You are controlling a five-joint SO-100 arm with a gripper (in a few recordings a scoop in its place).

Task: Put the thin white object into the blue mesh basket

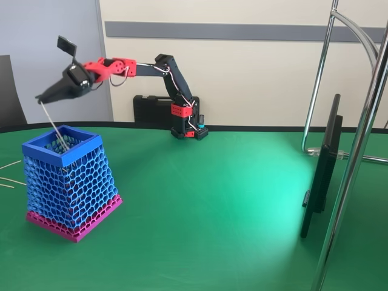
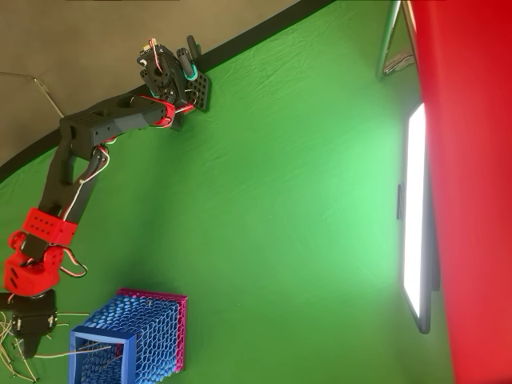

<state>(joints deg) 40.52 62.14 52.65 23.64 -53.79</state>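
Observation:
The blue mesh basket stands on the green table at the left, with a solid blue rim and a pink base band. My gripper hovers above the basket's far left corner, shut on the top end of the thin white object. This strand slants down from the fingertips, and its lower end dips inside the rim. In the overhead view the gripper sits just above the basket, which stands at the lower left.
Loose pale strands lie on the table left of the basket, also seen as strands from overhead. A dark monitor and chrome stand poles occupy the right. A black case sits behind the arm's base.

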